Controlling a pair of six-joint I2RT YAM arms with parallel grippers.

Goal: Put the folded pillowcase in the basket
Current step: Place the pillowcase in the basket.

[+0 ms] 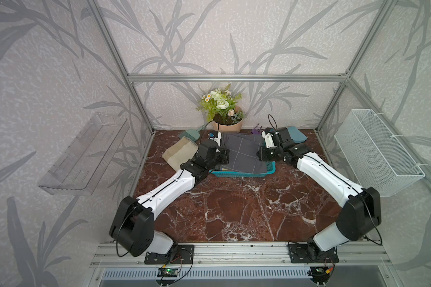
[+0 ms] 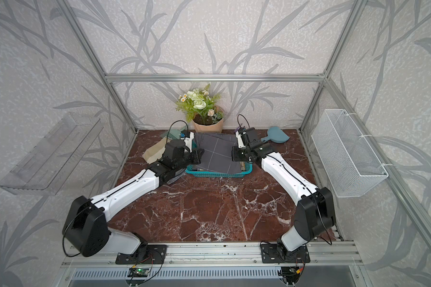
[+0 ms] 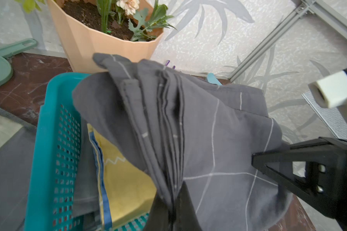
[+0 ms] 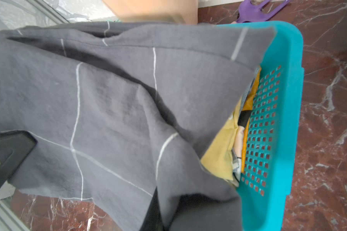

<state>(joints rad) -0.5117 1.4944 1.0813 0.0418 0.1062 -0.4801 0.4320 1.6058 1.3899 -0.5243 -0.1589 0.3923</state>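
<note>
Left wrist view: jaws of left gripper (image 3: 171, 202) pressed onto stacked fold edges of grey grid-lined pillowcase (image 3: 218, 140); right gripper (image 1: 259, 154) jaws likewise pinching opposite side. Held slack between both, just above teal basket (image 1: 271, 168), over yellow cloth (image 3: 124, 180) inside; near edge drooping to front rim, far corner flopping past back rim. Long axis seemingly far-to-near, across basket's left-right length. Open tabletop (image 1: 234, 211) in front; behind, crowded: flowerpot (image 1: 228, 126) just beside, beige cloth (image 1: 179, 154) left, blue scoop (image 2: 279, 136) right. Red-brown marble, white veins; leaf wallpaper, aluminium frame posts at corners. Clear shelf tray (image 1: 85, 154) on left wall, white wire basket (image 1: 376, 154) on right wall, both well apart.
</note>
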